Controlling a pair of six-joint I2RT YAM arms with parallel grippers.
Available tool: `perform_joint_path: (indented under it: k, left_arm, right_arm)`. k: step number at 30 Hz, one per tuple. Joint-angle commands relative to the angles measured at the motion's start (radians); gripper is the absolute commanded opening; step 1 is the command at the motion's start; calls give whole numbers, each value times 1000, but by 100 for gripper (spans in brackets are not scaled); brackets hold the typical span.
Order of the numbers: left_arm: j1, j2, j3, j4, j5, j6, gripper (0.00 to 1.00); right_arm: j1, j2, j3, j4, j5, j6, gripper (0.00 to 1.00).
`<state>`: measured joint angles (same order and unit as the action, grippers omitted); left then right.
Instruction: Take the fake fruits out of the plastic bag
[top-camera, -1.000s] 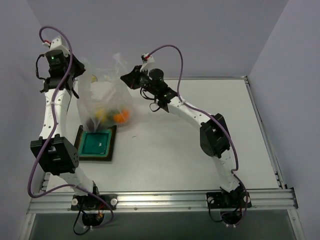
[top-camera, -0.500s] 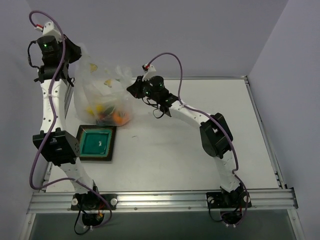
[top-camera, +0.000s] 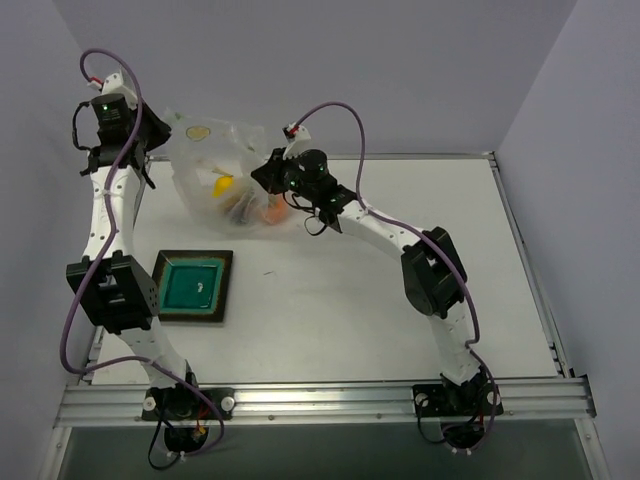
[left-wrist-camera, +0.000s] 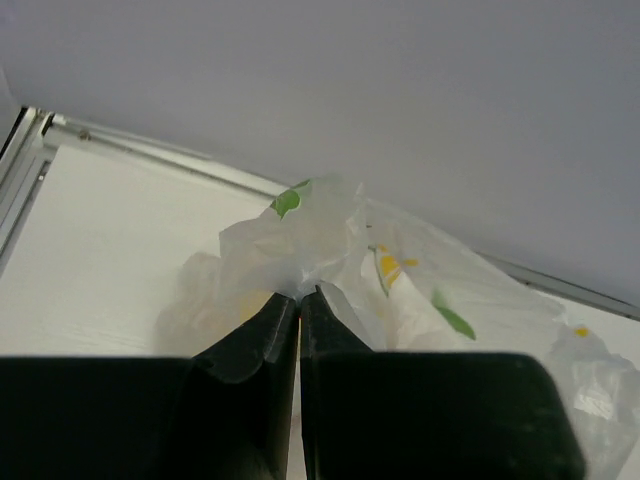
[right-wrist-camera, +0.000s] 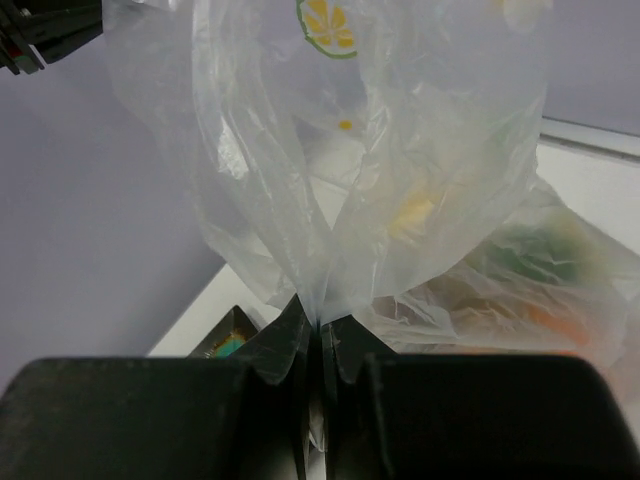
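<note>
The translucent plastic bag (top-camera: 222, 175) hangs between both grippers at the far left of the table, above the surface. The fake fruits show through it: a yellow one (top-camera: 222, 184) and an orange one (top-camera: 270, 209), with darker ones blurred beside them. My left gripper (top-camera: 160, 130) is shut on the bag's left edge (left-wrist-camera: 305, 240). My right gripper (top-camera: 262, 172) is shut on a gathered fold of the bag (right-wrist-camera: 330, 200). In the right wrist view yellow (right-wrist-camera: 412, 212), green (right-wrist-camera: 540, 255) and orange (right-wrist-camera: 545, 318) shapes show through the plastic.
A green square tray (top-camera: 193, 285) with a dark rim lies on the table in front of the bag, near the left arm; its corner shows in the right wrist view (right-wrist-camera: 228, 340). A raised rail (top-camera: 520, 240) runs along the table's right edge.
Both grippers have moved only a little, while the bag has swung back and right, away from the tray's far edge. The bag now lies tipped more sideways, with the fruits shifted toward the right gripper.
</note>
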<state>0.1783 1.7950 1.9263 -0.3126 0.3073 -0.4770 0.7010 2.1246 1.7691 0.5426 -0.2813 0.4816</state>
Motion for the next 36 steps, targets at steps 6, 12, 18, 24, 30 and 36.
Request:
perform_joint_path:
  k: [6,12,18,24,30,36]
  left_arm:
    - [29,70,-16,4,-77,31,19]
    - [27,-35,-127,29,-128,-9,68]
    - [-57,-366,-420,75,-272,-8,82]
    - [-244,-580,-604,36,-421,6,78]
    - [-431,-498,-567,38,-439,37,33]
    - [-353,-205,-330,27,-429,109,24]
  right_arm:
    - [-35,89,-39,26,47,26,0]
    - [-63,72,-86,31,86,14,0]
    - [-86,78,-161,94,67,63,0]
    - [-89,67,-175,109,56,72,0]
    - [-87,54,-192,112,51,72,0]
    - [-89,28,-221,111,59,66,0]
